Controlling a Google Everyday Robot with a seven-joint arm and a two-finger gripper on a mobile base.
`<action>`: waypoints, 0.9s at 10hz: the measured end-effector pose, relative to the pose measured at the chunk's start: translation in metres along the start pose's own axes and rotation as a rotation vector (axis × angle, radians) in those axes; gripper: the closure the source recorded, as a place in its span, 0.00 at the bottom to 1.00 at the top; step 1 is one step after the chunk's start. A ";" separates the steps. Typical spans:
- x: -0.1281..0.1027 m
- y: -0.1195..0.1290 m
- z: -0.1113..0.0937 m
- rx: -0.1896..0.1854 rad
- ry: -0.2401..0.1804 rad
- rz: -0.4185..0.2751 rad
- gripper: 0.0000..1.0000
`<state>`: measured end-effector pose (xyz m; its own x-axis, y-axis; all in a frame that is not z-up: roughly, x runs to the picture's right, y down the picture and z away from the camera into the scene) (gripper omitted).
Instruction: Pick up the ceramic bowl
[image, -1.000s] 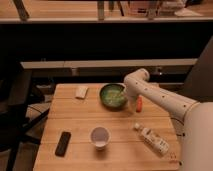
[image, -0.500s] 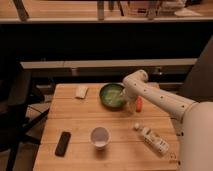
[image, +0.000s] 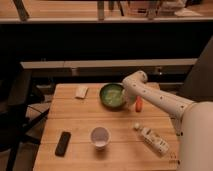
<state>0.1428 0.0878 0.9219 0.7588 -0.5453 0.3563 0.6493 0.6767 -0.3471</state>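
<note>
Going left to right on the worktop (image: 55, 120), we see a dark flat device (image: 62, 143), a pale packet (image: 81, 91) and the white cup (image: 100, 137). The ceramic bowl (image: 111, 96) stands at the far middle. The hand (image: 126, 98) sits at the bowl's right rim; we cannot tell whether it is open or closed. We judge the grasp to be the step in hand. We would pinch the rim wall squarely, then lift straight up, keeping the bowl level and clear of the orange object (image: 139, 103) just beside it. A bottle (image: 152, 140) lies nearer, well apart.
</note>
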 end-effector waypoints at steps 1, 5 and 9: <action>-0.001 0.002 0.001 -0.006 0.002 -0.005 0.80; -0.002 0.001 -0.003 -0.006 0.014 -0.033 0.96; -0.002 0.000 -0.014 -0.012 0.025 -0.062 0.96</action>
<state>0.1420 0.0823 0.9091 0.7182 -0.5981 0.3555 0.6954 0.6353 -0.3359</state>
